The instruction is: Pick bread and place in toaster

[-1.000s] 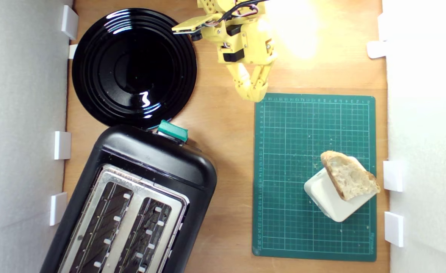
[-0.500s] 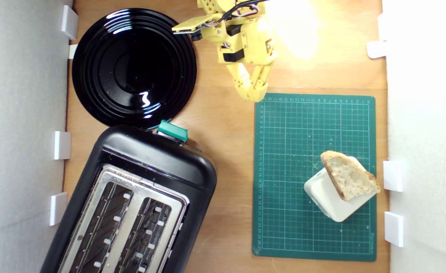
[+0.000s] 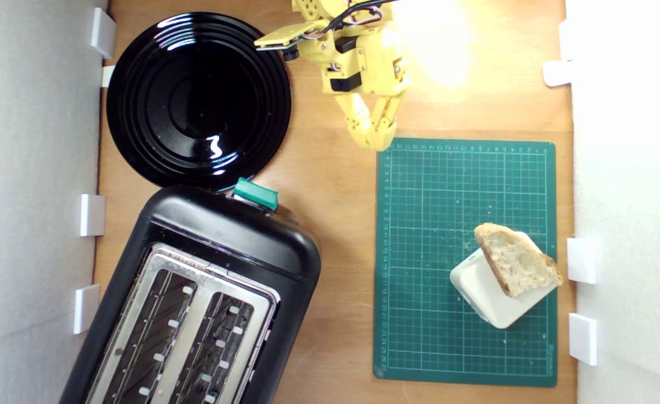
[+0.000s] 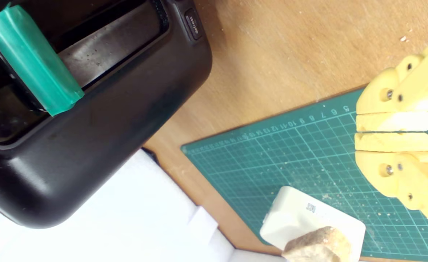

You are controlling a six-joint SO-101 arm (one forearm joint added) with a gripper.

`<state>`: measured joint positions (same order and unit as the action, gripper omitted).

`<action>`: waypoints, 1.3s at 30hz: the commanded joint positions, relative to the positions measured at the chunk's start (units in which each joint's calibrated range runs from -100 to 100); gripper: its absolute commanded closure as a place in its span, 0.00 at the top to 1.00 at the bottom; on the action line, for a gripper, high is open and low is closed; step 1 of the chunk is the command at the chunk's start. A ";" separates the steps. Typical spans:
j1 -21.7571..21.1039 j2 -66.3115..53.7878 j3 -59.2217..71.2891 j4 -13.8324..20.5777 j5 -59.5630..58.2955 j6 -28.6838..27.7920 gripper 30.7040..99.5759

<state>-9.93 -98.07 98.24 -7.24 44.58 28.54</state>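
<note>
the green cutting mat (image 3: 419, 336) serves as landmark here, and the scene reads from the exterior view's left across to its right. well off the mat's left edge sits the toaster (image 3: 217, 241), black with a silver top plate and both slots open and empty, its green lever (image 3: 255, 193) on the end facing the round black plate (image 3: 139, 140) beyond it. just off the mat's far-left corner hangs the yellow pincer (image 3: 375, 141), its tips over bare wood of the table (image 3: 335, 185). in the wrist view the pincer (image 4: 357, 131) has its jaws pressed together with only a thin seam between them, clenched on nothing.

the bread (image 3: 516, 259) lies toward the mat's near-right corner, propped on a cream-white block (image 3: 484, 297) so that it tilts, crust edge raised. from the pincer it lies diagonally across the mat, well apart. its long axis seems to run along that same diagonal, so a grasp across the short width would likely need the jaws opened and the wrist turned crosswise to that line. the pick has not yet begun.
</note>
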 commanded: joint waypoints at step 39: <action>-2.32 19.87 -12.13 -2.55 -13.60 -0.31 0.09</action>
<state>-10.57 -85.55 94.17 -7.86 38.14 28.54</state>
